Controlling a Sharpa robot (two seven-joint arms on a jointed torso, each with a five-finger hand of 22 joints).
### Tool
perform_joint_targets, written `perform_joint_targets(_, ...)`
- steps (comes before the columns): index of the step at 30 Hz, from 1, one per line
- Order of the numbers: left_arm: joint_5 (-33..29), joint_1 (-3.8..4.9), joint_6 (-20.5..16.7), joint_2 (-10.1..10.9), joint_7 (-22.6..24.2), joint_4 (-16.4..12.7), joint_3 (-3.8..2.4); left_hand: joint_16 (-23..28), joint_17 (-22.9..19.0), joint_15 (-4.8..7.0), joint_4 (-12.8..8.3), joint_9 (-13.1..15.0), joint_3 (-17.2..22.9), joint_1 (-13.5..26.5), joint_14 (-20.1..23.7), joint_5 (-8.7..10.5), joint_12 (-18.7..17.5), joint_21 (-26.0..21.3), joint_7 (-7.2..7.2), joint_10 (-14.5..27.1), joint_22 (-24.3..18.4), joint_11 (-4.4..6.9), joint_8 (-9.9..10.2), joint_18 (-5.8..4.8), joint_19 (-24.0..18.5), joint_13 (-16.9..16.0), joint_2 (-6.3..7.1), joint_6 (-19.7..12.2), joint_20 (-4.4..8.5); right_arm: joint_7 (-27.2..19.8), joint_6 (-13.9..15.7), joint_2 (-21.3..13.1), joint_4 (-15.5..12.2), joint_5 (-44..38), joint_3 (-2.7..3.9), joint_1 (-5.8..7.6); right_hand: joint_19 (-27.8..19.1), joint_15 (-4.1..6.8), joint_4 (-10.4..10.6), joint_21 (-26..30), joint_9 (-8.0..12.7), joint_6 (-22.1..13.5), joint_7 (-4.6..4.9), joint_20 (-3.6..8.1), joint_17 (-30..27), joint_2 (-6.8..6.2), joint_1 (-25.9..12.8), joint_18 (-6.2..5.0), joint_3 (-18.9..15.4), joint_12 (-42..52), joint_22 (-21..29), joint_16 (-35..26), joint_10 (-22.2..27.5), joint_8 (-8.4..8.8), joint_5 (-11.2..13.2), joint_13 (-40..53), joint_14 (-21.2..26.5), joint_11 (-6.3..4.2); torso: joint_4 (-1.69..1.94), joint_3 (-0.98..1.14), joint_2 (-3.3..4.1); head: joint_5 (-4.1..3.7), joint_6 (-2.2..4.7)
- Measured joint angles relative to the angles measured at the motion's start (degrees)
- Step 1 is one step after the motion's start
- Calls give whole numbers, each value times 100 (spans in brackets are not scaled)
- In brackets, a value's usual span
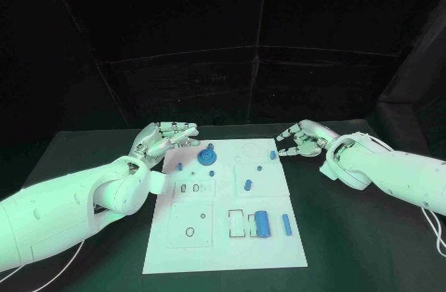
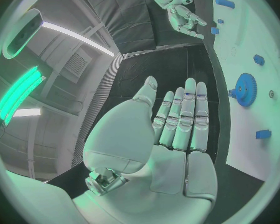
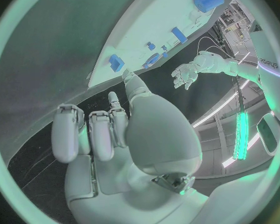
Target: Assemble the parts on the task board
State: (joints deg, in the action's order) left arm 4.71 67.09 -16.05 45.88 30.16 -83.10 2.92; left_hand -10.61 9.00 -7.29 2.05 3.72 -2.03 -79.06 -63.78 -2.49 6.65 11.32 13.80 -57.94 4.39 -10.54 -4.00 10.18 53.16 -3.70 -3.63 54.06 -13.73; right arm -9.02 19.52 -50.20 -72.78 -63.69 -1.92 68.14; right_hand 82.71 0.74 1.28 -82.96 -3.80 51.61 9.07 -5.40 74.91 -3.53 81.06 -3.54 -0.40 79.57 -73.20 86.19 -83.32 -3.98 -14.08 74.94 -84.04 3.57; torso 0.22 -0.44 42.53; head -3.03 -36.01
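Observation:
The white task board point(image 1: 223, 240) lies in the middle of the black table. A blue gear point(image 1: 208, 155) sits near its far left corner, also seen as the blue gear point(image 2: 245, 89) in the left wrist view. Small blue parts point(image 1: 248, 185) are scattered over the far half. A blue cylinder point(image 1: 263, 223) and a slim blue peg point(image 1: 286, 225) lie nearer me at the right. My left hand point(image 1: 167, 137) hovers at the board's far left corner, fingers straight and apart, holding nothing. My right hand point(image 1: 302, 140) hangs off the far right corner, fingers loosely bent, holding nothing.
The board carries several outlined slots and holes point(image 1: 191, 231) in its near half. Black table point(image 1: 353, 240) stretches on both sides of the board. A dark curtain point(image 1: 232, 79) backs the table.

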Motion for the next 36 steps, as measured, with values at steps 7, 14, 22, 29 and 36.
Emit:
perform_joint_targets(7,0,0,5,0,-2,2,0,0,0,0,0,0,0,0,0,0,0,0,0,0,0,0,0,0,0,0,0,0,0,17,-101,77,62,-34,-2,-47,0,0,0,0,-7,0,0,0,0,52,-1,0,0,0,0,0,0,0,0,1,0,0,-4,-3,-3,9,3)
perform_joint_targets(14,0,-1,9,4,-4,3,-1,0,-1,0,0,0,0,0,0,0,0,0,0,0,0,0,0,0,0,0,0,0,0,56,-187,143,106,-72,-1,-89,0,0,0,0,-14,22,22,0,0,70,-9,0,0,0,-5,0,-22,0,0,1,0,22,-4,-4,-7,20,0)
perform_joint_targets(22,0,-1,10,6,-4,3,-1,0,-1,0,0,0,0,0,0,0,0,0,0,0,1,0,0,0,0,0,0,0,0,120,-215,247,186,-100,-1,-114,0,-1,-19,0,-25,59,17,0,0,181,-22,-1,19,2,-21,0,-22,-25,40,14,0,22,-5,-1,-7,21,-3)
perform_joint_targets(29,0,-1,11,4,-5,3,-1,0,-2,0,0,0,0,0,0,0,0,0,0,0,1,0,0,0,0,0,0,0,0,205,-213,348,265,-135,-1,-123,0,-1,-58,0,-32,147,21,0,0,242,13,-1,59,31,-27,0,-21,-72,108,13,0,22,-5,1,-5,8,-20)
perform_joint_targets(36,0,-1,11,2,-5,8,-1,0,-2,0,0,0,0,0,0,0,0,0,0,0,1,0,0,0,0,0,0,0,0,285,-213,418,312,-185,0,-146,0,-2,-121,0,-37,224,-3,-1,4,312,22,-1,122,52,-31,0,-21,-113,173,15,0,22,-5,2,-5,15,-31)
